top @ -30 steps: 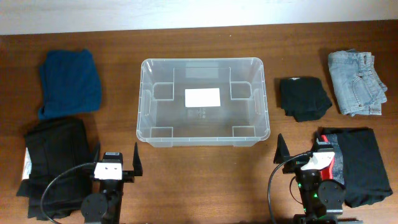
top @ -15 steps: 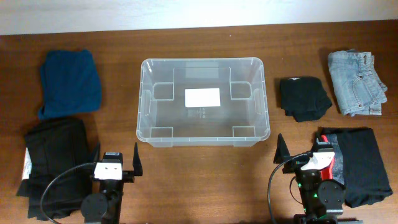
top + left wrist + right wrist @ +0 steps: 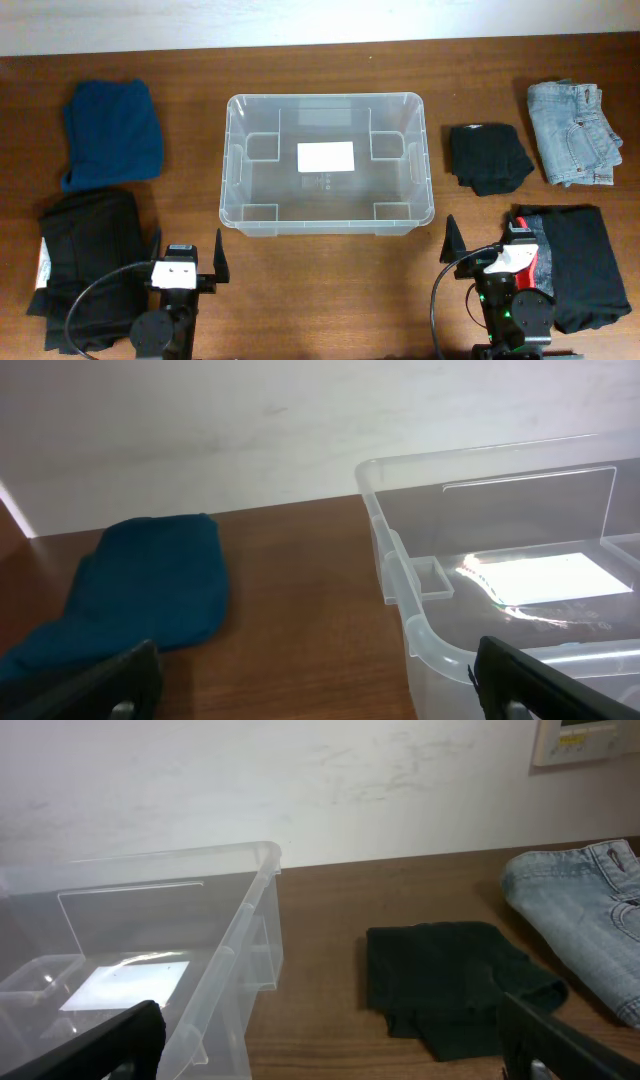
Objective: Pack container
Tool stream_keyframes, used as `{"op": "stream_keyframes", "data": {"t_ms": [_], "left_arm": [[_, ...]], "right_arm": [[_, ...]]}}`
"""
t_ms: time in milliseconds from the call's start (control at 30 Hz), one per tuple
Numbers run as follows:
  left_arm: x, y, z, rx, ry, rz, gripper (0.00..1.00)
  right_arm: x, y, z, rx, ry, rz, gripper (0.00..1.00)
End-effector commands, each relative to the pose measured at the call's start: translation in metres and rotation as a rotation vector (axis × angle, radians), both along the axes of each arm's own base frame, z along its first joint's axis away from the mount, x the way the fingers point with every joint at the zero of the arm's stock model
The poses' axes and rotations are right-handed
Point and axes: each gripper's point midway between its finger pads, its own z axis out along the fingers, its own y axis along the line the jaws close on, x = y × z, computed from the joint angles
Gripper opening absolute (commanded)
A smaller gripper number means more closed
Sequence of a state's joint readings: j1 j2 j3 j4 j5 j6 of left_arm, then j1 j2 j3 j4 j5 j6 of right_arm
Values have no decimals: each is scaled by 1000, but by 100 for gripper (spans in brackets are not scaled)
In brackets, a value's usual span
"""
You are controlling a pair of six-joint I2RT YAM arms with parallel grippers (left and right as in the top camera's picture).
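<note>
Dark wooden table (image 3: 330, 270) against a plain white wall (image 3: 200, 430).

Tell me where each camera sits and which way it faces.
Overhead: above the table, looking straight down on the tub; left gripper and right gripper show, both open.
Left wrist: low on the left arm, facing the wall over the blue cloth and tub; its own fingers show.
Right wrist: low on the right arm, facing the wall over the tub, black cloth and jeans; its fingers show.
Shared: all three see the tub.
</note>
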State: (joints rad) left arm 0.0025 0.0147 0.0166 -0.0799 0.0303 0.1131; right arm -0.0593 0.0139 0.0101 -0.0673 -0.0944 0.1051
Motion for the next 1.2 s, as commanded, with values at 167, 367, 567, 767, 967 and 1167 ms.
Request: {"op": "stream_keyframes", "data": {"t_ms": [167,367,567,767,967,1167], "left_arm": [[0,-1,-2,15,-2,-7,99],[0,-1,-2,15,-2,-7,99],[0,-1,-2,15,-2,-7,99],[0,-1,-2,15,-2,-7,99],[0,-1,-2,15,-2,-7,99],[0,-1,-2,15,-2,-7,99]], "right_arm": [[0,-3,-1,3,-1,-14,98],[-1,12,3,11,-18,74,98],[-14,63,13,21,-56,383,98],[-40,103,38,-16,-169,654,98],[-55,109,84,-59,-310,695,98],[-71,97,160,-97,-444,592,98]]}}
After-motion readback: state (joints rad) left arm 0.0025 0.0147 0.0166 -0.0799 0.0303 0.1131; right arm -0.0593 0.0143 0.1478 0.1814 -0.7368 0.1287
